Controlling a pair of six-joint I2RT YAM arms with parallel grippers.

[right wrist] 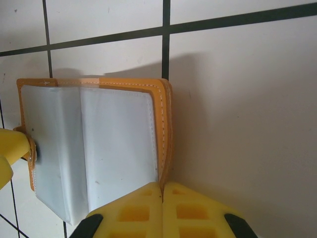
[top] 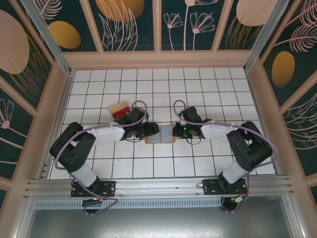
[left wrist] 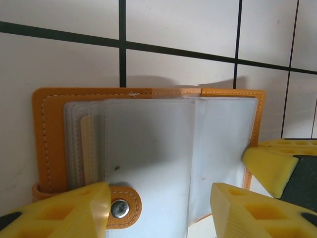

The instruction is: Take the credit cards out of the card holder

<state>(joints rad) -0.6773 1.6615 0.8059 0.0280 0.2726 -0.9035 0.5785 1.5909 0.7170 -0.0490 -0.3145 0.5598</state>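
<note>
Orange-brown leather-look card holder [top: 161, 134] is laid open flat on the tiled tabletop [top: 208, 84], between the two arms, with its clear grey-blue pockets [left wrist: 148, 148] facing up. Two credit cards [top: 120, 109], tan and red, are seen lying loose on the tiles just behind the left arm. A tan edge [left wrist: 86, 148] is visible through the outer pocket, so at least one card is judged to be left inside. Left fingers [left wrist: 74, 210] are held about half apart, straddling the near edge of the pocket stack beside the snap tab [left wrist: 119, 208], with nothing gripped. Right fingers [right wrist: 143, 210] are closed flush together at the holder's right cover edge; whether the cover is being pressed down cannot be told. Holder is expected to be light and floppy, and the sleeves thin, slick and easily dragged, so the cover should be pinned before any pull. Cards are expected to be stiff, smooth and light. A pinch on an exposed card edge at the pocket mouth is advised, with the pull kept along the sleeve, not upward.
</note>
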